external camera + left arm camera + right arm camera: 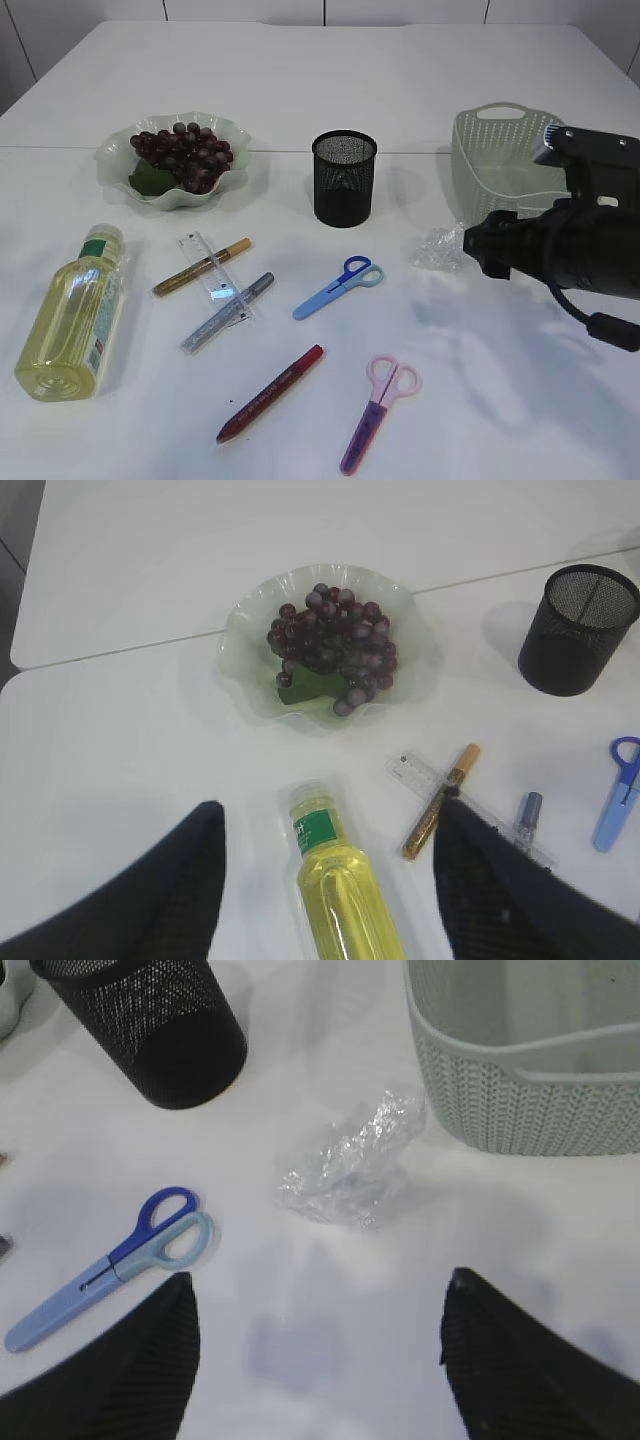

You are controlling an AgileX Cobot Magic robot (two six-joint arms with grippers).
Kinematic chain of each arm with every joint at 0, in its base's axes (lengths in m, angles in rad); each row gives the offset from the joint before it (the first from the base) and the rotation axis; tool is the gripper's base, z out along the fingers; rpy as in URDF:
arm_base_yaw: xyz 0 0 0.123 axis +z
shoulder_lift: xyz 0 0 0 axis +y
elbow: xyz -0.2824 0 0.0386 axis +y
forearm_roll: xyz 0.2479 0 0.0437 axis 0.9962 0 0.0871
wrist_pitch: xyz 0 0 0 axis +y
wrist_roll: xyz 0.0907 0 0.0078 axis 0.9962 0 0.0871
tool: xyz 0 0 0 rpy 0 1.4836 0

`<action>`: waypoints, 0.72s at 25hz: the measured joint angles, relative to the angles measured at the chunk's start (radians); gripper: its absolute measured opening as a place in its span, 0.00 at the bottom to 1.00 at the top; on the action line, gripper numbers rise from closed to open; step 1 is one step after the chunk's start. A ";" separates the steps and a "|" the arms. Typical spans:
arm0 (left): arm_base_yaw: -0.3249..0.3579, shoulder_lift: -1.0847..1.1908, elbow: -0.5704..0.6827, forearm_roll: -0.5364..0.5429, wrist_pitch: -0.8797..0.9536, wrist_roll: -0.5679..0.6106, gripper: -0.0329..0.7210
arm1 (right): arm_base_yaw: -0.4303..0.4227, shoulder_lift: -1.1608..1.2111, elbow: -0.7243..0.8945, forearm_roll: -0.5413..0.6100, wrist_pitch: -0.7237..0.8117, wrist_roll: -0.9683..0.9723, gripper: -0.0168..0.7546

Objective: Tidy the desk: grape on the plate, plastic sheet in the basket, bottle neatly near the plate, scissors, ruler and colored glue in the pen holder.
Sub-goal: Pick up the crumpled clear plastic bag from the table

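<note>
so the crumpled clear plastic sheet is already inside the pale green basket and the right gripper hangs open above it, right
Not quite. The crumpled clear plastic sheet lies on the white table beside the pale green woven basket, not inside it. The right wrist view shows this, with the right gripper open above the sheet.

surface: white table (330, 80) | seam: across its middle | rear: pale panelled wall (400, 10) | light: soft, even

Exterior view slanting down from the front, wrist views looking down closer, both sharing the pen holder (578, 628).
</note>
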 joint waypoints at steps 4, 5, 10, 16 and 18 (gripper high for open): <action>0.000 0.000 0.000 0.002 -0.007 0.000 0.68 | 0.000 0.030 -0.060 0.053 0.014 0.016 0.78; 0.000 0.000 0.000 0.002 -0.007 0.000 0.68 | 0.000 0.036 -0.080 0.062 0.038 0.018 0.78; 0.000 0.000 0.000 0.002 -0.007 0.000 0.68 | 0.000 0.062 -0.192 0.102 0.177 0.020 0.78; 0.000 0.000 0.000 0.003 -0.009 0.000 0.68 | 0.000 0.105 -0.282 0.156 0.289 0.022 0.78; 0.000 0.000 0.000 0.000 -0.009 0.000 0.68 | 0.000 0.125 -0.303 0.187 0.318 0.022 0.78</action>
